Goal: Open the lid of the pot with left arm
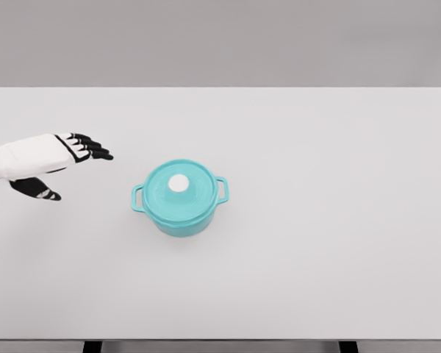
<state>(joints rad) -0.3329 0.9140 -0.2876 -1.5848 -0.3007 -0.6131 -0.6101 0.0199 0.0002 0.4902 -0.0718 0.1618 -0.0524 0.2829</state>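
Observation:
A teal pot (181,217) with two side handles stands near the middle of the white table (338,220). Its teal lid (162,193) sits closed on top, with a white round knob (178,183) at its centre. My left hand (72,163) comes in from the left edge, well to the left of the pot and apart from it. Its fingers (92,149) are stretched out toward the right and the thumb (38,190) hangs below; it holds nothing. The right arm is out of sight.
The table's far edge runs across the upper part of the picture, against a grey wall. Its front edge lies along the bottom, with dark legs just showing.

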